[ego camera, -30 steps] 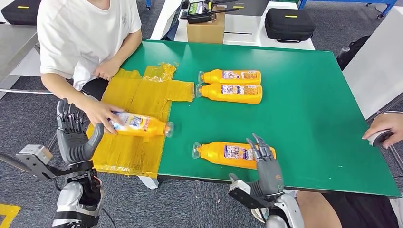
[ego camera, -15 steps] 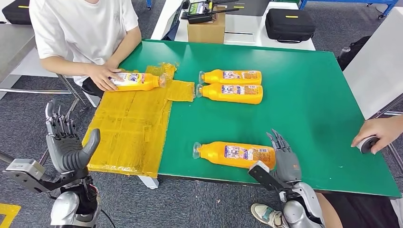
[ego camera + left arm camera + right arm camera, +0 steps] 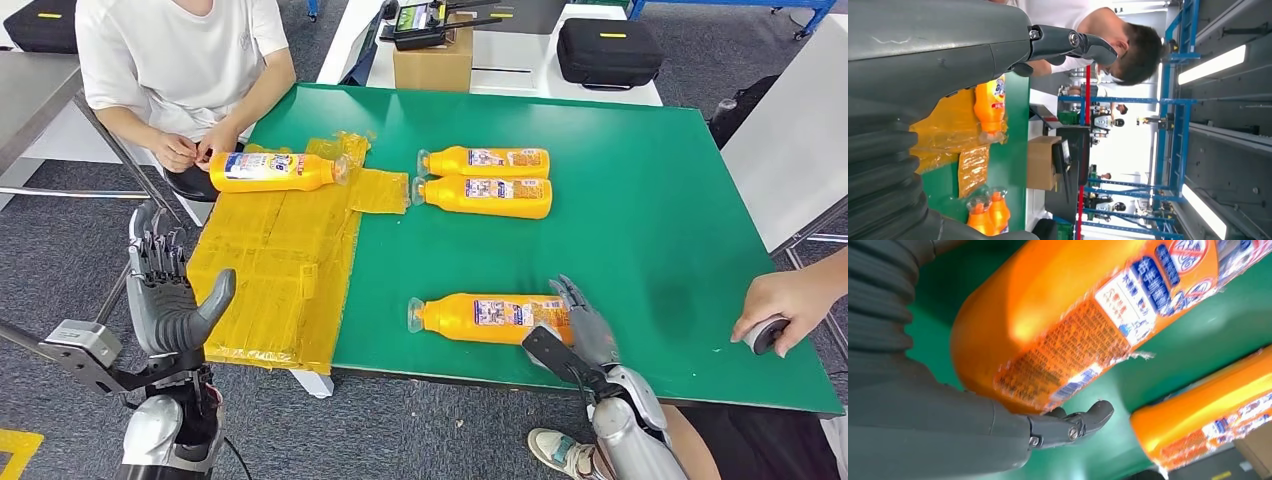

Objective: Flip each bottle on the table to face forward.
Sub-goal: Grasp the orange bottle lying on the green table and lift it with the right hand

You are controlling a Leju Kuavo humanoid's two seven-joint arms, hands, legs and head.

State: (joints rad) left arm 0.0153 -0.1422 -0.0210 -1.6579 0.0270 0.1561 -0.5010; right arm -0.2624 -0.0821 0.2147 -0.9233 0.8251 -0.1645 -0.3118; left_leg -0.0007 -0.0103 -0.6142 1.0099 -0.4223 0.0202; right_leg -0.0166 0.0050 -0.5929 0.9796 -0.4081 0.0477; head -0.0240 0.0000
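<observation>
Four orange bottles total, all lying on their sides on the green table (image 3: 650, 200). The nearest bottle (image 3: 490, 318) sits by the front edge, cap pointing left, and the right robot hand (image 3: 583, 330) is up against its base end, though I can't tell if the fingers are actually clamped on it. Two more bottles (image 3: 485, 162) lie side by side (touching, caps left) mid-table. The fourth bottle (image 3: 270, 170) rests on the yellow sheet (image 3: 270, 270) by a person's hands (image 3: 190, 150). The left robot hand (image 3: 170, 300) hovers off the table's left edge, fingers apart, holding nothing.
</observation>
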